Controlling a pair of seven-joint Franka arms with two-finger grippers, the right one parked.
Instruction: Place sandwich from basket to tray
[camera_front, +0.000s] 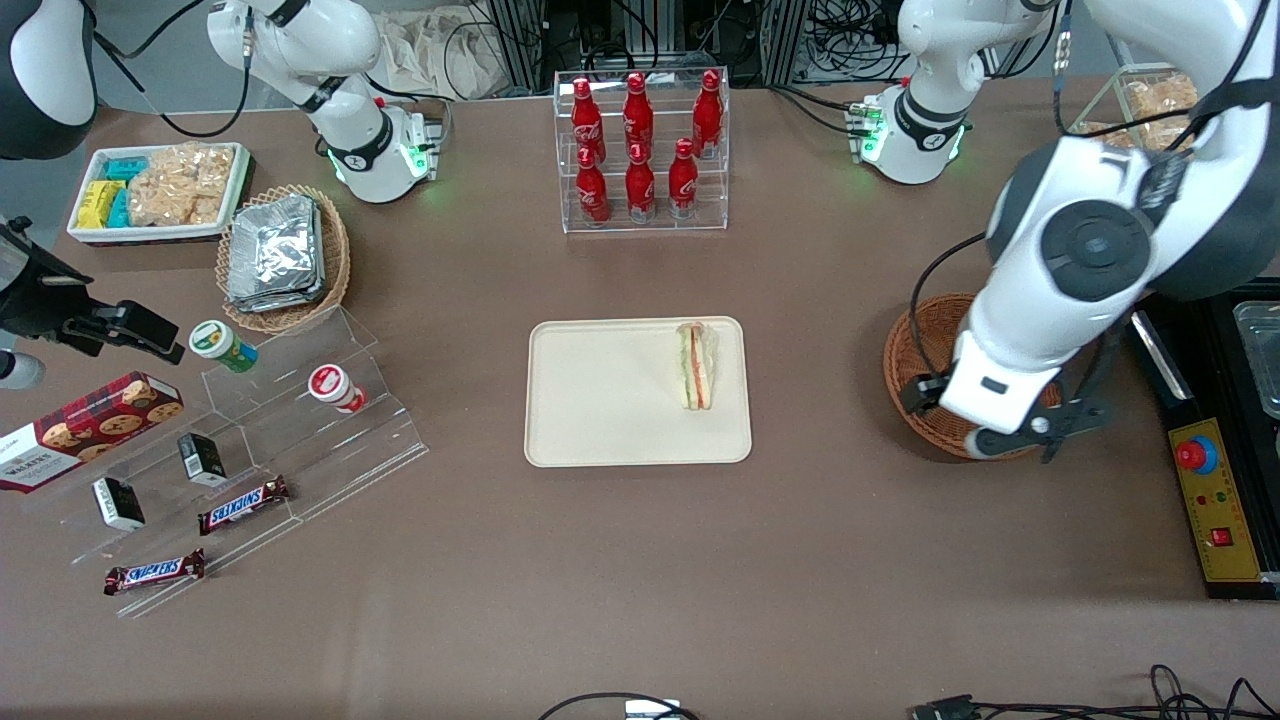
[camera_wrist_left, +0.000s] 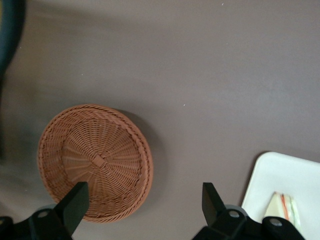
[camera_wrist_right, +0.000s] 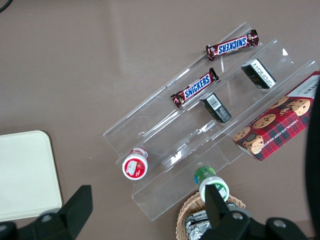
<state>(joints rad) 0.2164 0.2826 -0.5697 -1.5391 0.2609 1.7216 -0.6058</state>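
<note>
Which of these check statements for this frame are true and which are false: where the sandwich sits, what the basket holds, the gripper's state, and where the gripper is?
1. The sandwich lies on the tray. True.
2. The basket has a second sandwich in it. False: the left wrist view shows only bare wicker inside it.
3. The gripper is shut on the sandwich. False: its fingers stand wide apart with nothing between them.
4. The gripper is above the tabletop near the basket, not over the tray. True: in the left wrist view the basket's edge and brown table lie between the fingers.
5. The sandwich lies at the tray's end toward the parked arm. False: it lies at the end toward the basket and the working arm.
</note>
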